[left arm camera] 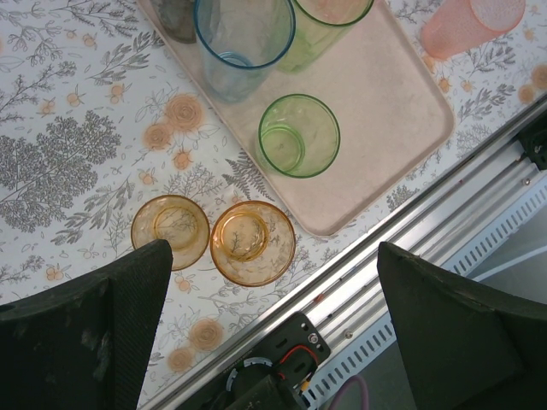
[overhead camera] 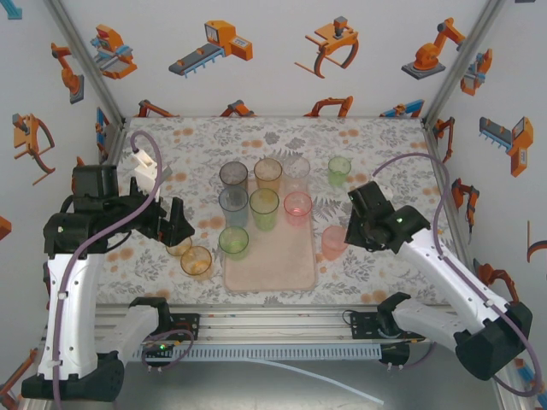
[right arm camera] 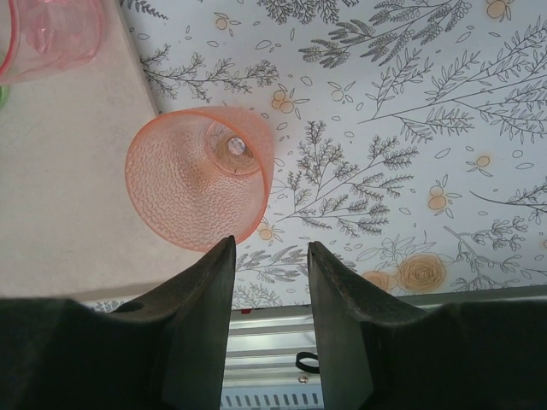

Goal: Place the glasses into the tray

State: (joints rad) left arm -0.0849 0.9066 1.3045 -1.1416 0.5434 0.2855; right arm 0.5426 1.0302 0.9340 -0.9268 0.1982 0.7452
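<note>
Just off the tray's right edge, low and right of centre in the top view, a salmon-pink tumbler (overhead camera: 333, 242) stands on the floral counter (overhead camera: 385, 145), with the right hand (right arm camera: 269, 243) close behind it. Through its wrist camera the two fingers stand partly apart with nothing between them. The tumbler is ahead and to the left of the gap, its rim about touching the left finger.

To my eye that is the step in hand: take this one and set it on the tray (overhead camera: 273, 269). The gap looks narrower than the cup. I'd slide the hand left until one finger goes inside the rim and one outside. Then pinch the wall, lift straight up, and set it down on the bare lower right of the tray, away from the green tumbler (right arm camera: 47, 34) standing at the lower left.

At the left of the top view, the left hand (left arm camera: 273, 248) hangs spread wide above two amber tumblers (left arm camera: 253, 243) that stand just beside each other on the counter. It holds nothing.

I count eleven glasses: three amber, three green, two pink, one grey, one blue, one clear. Seven look to be on the tray. Four are on the counter: the amber pair, the salmon one, and a green tumbler (overhead camera: 339, 169) at upper right. One tray, two hands.
</note>
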